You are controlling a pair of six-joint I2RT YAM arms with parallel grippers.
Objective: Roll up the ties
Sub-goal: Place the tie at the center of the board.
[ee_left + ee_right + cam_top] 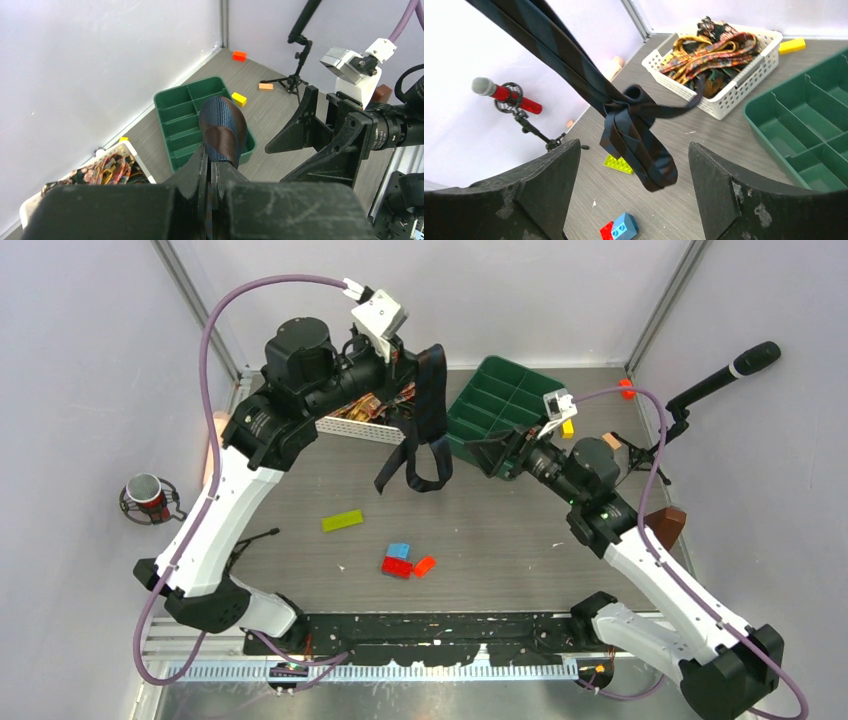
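**While the navy tie hangs free, its loose end must be caught**

Since the ties are to be rolled, I judge that the step in hand is to bring the hanging one under control. On the near side of the green tray (500, 390), well apart from it, lie the red, blue and orange bricks (397, 566) and a lime brick (342, 521). A tie laid among them could snag, so the stretch of table (500, 530) between them and the tray seems the better place. Just left of the tray the navy tie (430, 415) hangs in the air, looped on itself low down. It is held by the left gripper (210, 155), whose fingers are pinched together on it. The right gripper (631, 150), at the near corner of the tray, has its jaws wide apart and empty, facing the dangling part. It should close on the free end, not on the tangle. Farther left of the tray, the white basket (724, 100) holds the other ties (714, 55).
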